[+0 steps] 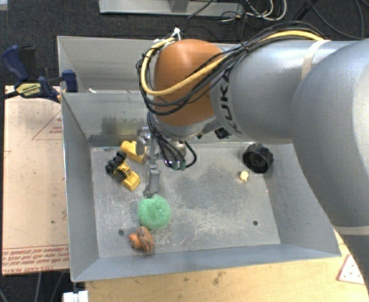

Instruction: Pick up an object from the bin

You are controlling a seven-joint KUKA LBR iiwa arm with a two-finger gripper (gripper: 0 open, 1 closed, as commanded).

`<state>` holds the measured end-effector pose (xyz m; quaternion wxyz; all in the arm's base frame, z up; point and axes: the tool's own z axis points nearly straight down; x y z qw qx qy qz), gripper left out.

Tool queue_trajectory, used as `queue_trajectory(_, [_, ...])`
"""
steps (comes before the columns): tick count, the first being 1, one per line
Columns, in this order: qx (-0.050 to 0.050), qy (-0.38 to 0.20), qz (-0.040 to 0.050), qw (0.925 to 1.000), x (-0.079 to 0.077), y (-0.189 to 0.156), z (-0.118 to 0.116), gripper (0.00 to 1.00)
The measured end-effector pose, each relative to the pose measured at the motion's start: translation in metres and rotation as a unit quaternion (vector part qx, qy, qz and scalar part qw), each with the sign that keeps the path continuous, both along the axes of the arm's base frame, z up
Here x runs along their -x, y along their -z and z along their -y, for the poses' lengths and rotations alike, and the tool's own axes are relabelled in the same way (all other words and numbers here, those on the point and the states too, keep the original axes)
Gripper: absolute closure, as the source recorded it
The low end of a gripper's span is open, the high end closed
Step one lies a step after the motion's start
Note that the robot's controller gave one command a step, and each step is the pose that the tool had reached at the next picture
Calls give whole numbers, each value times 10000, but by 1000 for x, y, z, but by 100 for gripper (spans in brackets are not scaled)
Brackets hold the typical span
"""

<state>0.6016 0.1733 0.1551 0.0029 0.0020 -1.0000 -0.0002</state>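
Hovering over: green fuzzy ball (pixel 154 212), lying left of centre on the bin floor, toward the near wall.
Gripper (pixel 152 190): pointing straight down from under the orange wrist cover (pixel 181 80), tip right at the ball's upper edge; touching or just clear, cannot tell which.
Grip state: cannot tell from this angle whether parted or closed.
Arm (pixel 298 93): grey, reaching in from the right, with black and yellow cables (pixel 148 74) looped over the orange cover.
Left of the tip: yellow-and-black toy vehicle (pixel 123 172), near the left wall, with a yellow block-like piece (pixel 131 148) just behind it toward the far wall.
Nearer than the ball: small brown-orange lump (pixel 142 240), just beside the ball, close to the front wall.
Right side: black round thing (pixel 257 158) close under the arm, small cream bead (pixel 244 176) just beside it, both well apart from the ball.
Bin (pixel 77 168): grey metal, sloped walls, scuffed floor.
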Motion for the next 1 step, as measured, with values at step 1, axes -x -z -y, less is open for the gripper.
queue_trajectory(1, [-6, 15, 33, 10000, -1, -5, 1, 0])
